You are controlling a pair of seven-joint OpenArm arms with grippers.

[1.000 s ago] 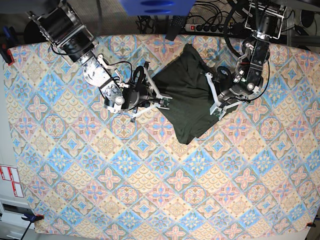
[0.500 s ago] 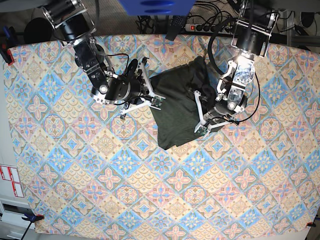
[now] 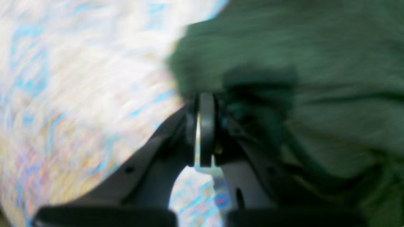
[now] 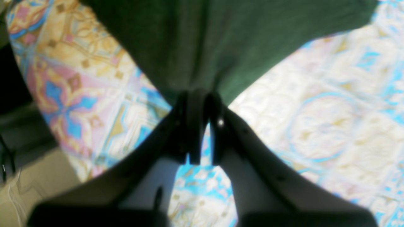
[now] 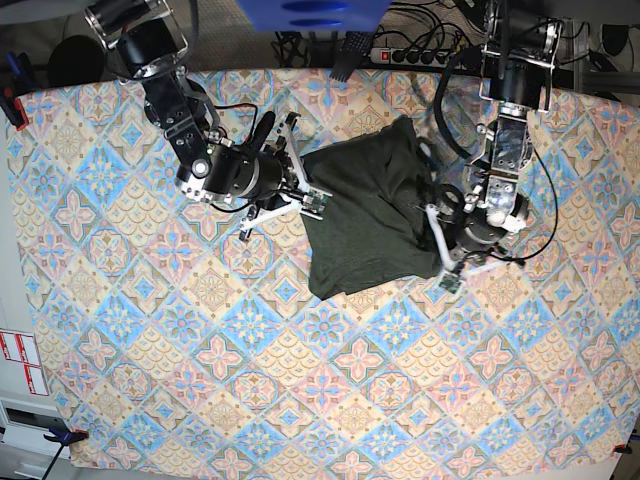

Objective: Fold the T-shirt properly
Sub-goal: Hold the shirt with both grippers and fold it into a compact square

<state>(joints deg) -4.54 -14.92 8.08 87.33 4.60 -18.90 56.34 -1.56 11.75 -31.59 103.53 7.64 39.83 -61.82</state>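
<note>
The left end effector (image 3: 202, 126) has its dark, flat jaws pressed together, pinching an edge of the T-shirt (image 5: 370, 215). The right end effector (image 4: 200, 121) likewise pinches the shirt's opposite edge. Between them the dark olive-green heathered knit lies bunched in a rumpled, roughly square heap. It rests on the desk (image 5: 300, 400), covered in glossy, pastel tile-patterned cloth, toward its far edge.
</note>
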